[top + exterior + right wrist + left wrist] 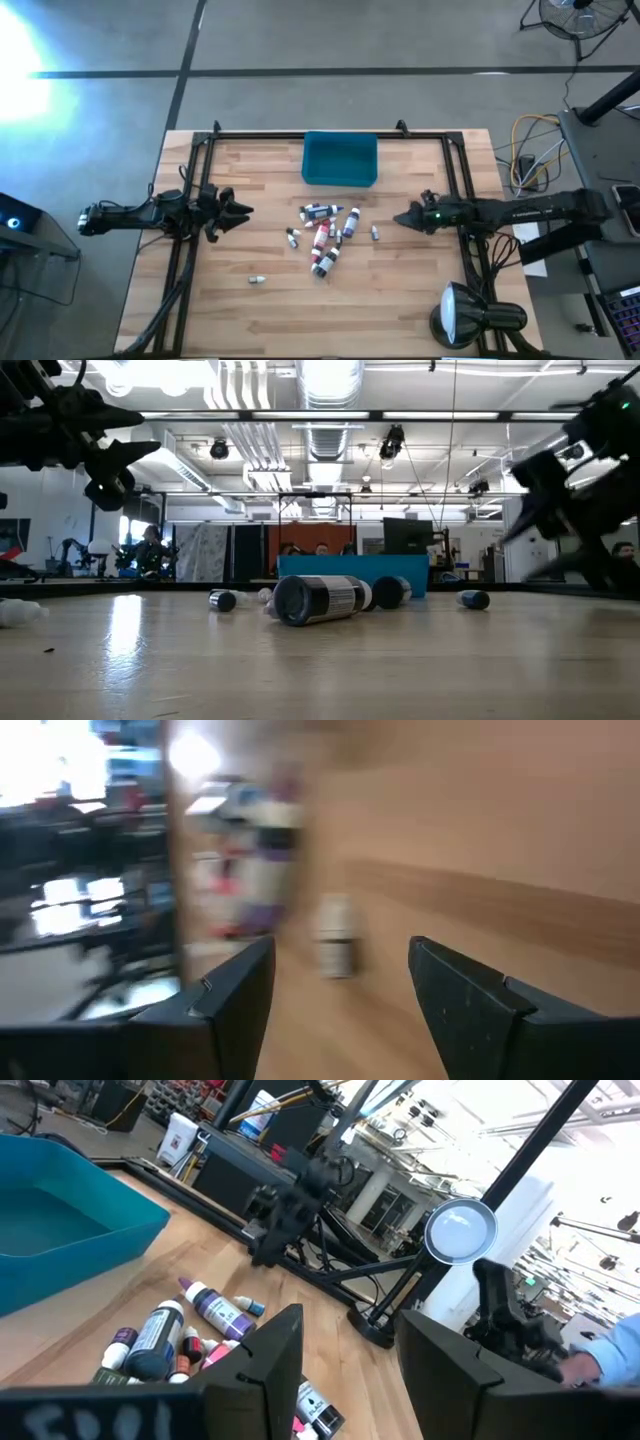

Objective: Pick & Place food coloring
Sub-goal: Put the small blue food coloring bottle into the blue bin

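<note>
Several tiny food coloring bottles with white caps lie in a loose pile on the wooden table, in front of the teal bin. One small bottle lies alone to the pile's right, another nearer the near edge. My left gripper hovers open to the left of the pile; its wrist view shows the bottles beyond its fingers. My right gripper hovers open just right of the lone bottle, which shows ahead of its fingers. Neither gripper holds anything.
A black metal frame runs along the table's far side and down both sides. A lamp stands at the near right corner. Bare wood lies between the pile and the near edge.
</note>
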Robot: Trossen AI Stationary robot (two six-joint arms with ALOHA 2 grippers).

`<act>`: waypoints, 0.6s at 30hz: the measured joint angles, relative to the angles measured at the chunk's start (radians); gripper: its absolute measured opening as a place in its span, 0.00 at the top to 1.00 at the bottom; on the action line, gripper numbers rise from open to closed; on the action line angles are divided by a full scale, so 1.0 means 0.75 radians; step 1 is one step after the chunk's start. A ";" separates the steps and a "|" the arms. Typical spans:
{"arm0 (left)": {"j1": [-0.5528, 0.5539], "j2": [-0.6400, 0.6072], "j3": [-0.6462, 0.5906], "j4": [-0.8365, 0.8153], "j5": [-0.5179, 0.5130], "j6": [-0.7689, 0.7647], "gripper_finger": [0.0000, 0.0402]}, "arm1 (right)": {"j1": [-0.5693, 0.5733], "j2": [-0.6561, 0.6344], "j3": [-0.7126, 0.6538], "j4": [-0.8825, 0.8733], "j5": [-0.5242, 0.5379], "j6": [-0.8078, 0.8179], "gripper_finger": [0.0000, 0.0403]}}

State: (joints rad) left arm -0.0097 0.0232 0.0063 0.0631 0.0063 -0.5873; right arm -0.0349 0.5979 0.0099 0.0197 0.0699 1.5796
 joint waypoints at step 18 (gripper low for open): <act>0.001 0.000 0.000 -0.001 0.000 0.000 0.66 | 0.020 1.097 0.813 -0.517 -0.070 -0.167 0.44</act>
State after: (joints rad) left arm -0.0093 0.0231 0.0063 0.0628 0.0063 -0.5873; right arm -0.0197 1.4204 0.6198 -0.3682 0.0172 1.4541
